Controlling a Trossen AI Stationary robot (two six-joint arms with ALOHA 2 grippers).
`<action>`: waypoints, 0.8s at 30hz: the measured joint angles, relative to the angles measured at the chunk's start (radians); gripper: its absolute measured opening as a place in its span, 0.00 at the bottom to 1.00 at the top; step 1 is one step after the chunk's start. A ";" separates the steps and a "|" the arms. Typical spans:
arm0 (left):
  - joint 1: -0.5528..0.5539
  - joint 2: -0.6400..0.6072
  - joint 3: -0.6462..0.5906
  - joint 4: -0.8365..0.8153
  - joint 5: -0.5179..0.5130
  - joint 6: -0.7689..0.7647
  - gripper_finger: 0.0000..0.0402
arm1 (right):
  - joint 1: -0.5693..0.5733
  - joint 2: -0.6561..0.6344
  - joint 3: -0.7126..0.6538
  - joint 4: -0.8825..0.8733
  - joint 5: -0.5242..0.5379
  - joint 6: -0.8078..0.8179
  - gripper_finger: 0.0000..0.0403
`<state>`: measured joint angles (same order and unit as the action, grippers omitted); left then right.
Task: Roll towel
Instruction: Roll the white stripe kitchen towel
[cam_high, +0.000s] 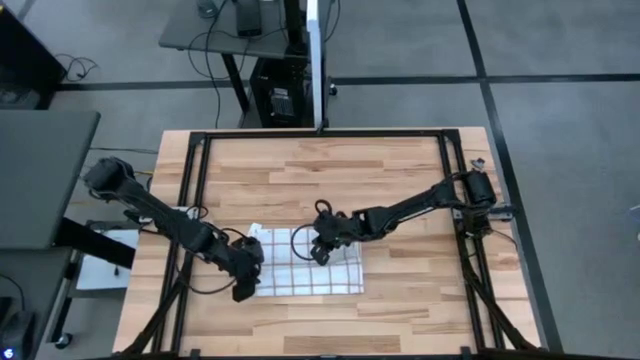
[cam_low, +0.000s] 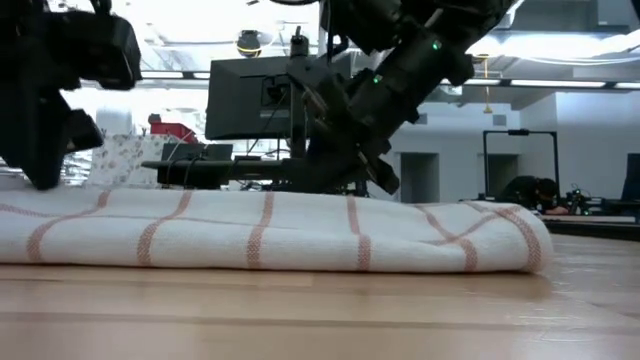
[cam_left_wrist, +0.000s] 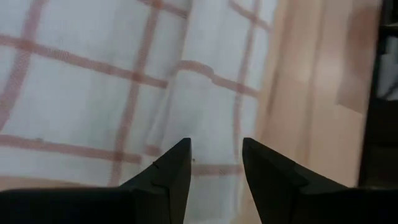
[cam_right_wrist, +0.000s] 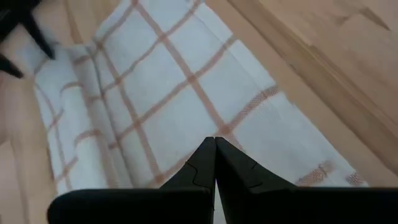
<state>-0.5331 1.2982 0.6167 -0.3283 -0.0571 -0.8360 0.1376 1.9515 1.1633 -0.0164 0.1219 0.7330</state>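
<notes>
The towel (cam_high: 305, 268), white with thin reddish-brown grid lines, lies flat in several layers on the wooden table, near its front middle. In the low view its right end (cam_low: 528, 245) is a rounded fold. My left gripper (cam_high: 243, 288) hangs open at the towel's left edge, pointing steeply down, with cloth (cam_left_wrist: 205, 118) and bare wood showing beyond its fingers. My right gripper (cam_high: 320, 252) is shut and slants down over the towel's far part, its tips (cam_right_wrist: 215, 144) a little above the cloth. My right gripper points its shut fingertips (cam_low: 385, 183) slanting down from the far right at the towel's top layer (cam_right_wrist: 205, 106), near its far edge. The tips do not touch the cloth. My left gripper's open fingers (cam_left_wrist: 174, 168) hang over the towel's left edge; no touch shows.
Black frame rails (cam_high: 200, 180) run along the table's left, right and far sides. Bare wood (cam_high: 400, 320) lies near and to the right of the towel. A grey desk (cam_high: 45, 170) stands left of the table, and monitors and cables stand beyond its far edge.
</notes>
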 joint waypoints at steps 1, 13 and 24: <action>0.002 0.015 0.000 -0.002 0.006 0.001 0.32 | 0.004 0.001 -0.002 -0.009 0.000 0.000 0.00; 0.034 0.103 0.000 -0.001 -0.050 0.008 0.32 | 0.049 0.001 -0.018 -0.051 -0.001 0.008 0.00; 0.044 0.101 0.000 0.008 -0.053 0.002 0.32 | 0.074 0.001 -0.019 -0.157 0.081 0.056 0.00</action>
<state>-0.4892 1.3994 0.6170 -0.3199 -0.1101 -0.8341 0.2116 1.9526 1.1439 -0.1734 0.2033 0.7893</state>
